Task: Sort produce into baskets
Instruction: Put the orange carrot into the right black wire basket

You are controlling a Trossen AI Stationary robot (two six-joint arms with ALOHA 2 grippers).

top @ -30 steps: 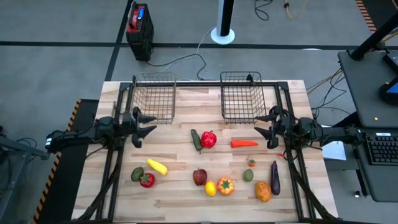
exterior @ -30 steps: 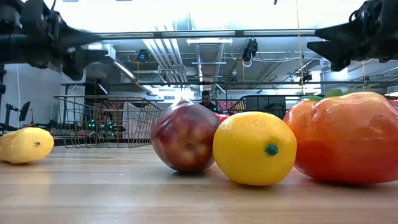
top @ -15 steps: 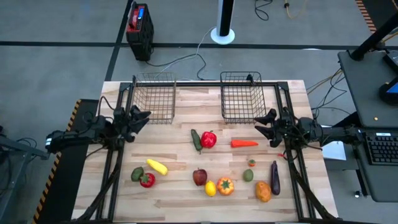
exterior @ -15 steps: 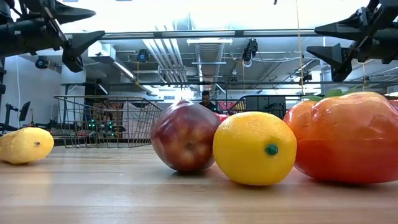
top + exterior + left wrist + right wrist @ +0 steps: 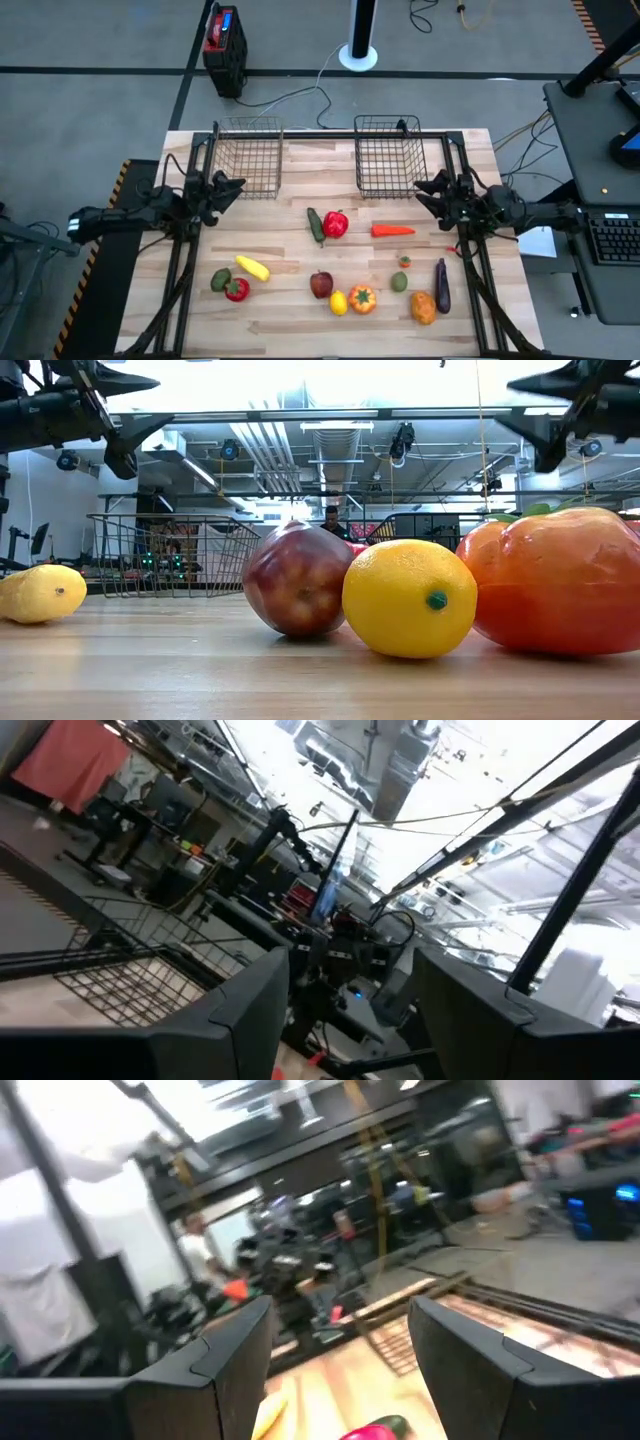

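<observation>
Sorting not yet begun: nothing is being held in either basket.

Produce [image 5: 336,224] is lying at table centre and 6 o'clock; baskets [image 5: 249,155] at 12. Left gripper [image 5: 225,190] and right gripper [image 5: 428,192] are being held open, empty, aloft.

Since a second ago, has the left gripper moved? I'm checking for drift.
Yes. In the low view the left gripper has risen a little, almost straight up, fingers apart and empty.
</observation>
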